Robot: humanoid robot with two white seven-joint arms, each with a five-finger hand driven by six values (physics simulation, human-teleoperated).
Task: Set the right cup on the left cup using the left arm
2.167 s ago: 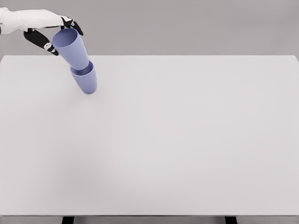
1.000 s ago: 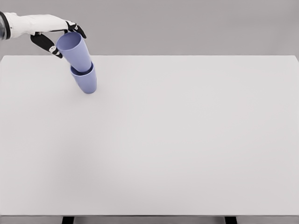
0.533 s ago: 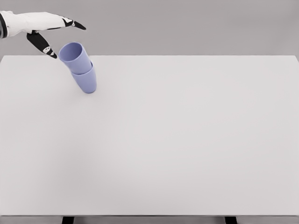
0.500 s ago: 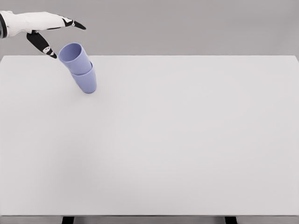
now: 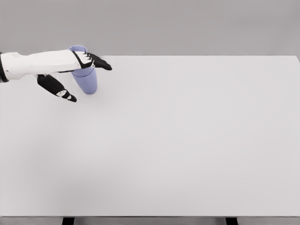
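My left hand (image 5: 70, 70) reaches level over the desk (image 5: 187, 140), fingers spread, holding nothing. Behind it I see the stacked cups (image 5: 85, 77).

The left hand (image 5: 77, 70) crosses in front of the stacked cups (image 5: 86, 79), hiding part of the upper one; the joint shows just below the hand.
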